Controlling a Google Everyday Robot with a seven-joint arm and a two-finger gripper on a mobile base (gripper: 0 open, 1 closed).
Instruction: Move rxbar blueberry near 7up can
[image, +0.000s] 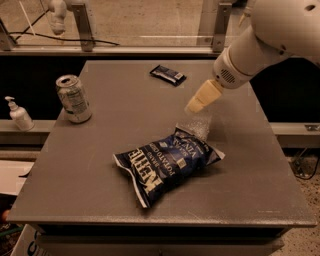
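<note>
Gripper (194, 106) hovers just above the far right corner of the Kettle chips bag (167, 162), angled down, and whether it's spread or closed up we cannot tell. We spot the rxbar blueberry (168, 75) lying flat and untouched, well beyond the bag on the table (260, 165), so this looks like an approach for the pick. Far left of the bag the 7up can (74, 98) stands upright, contents hidden. The bag itself looks sealed and puffy, chips unseen.

A crinkled blue Kettle chip bag (167, 165) lies on the worktop (80, 180), nearer its front edge. A white pump bottle (19, 114) stands beyond the left edge.
</note>
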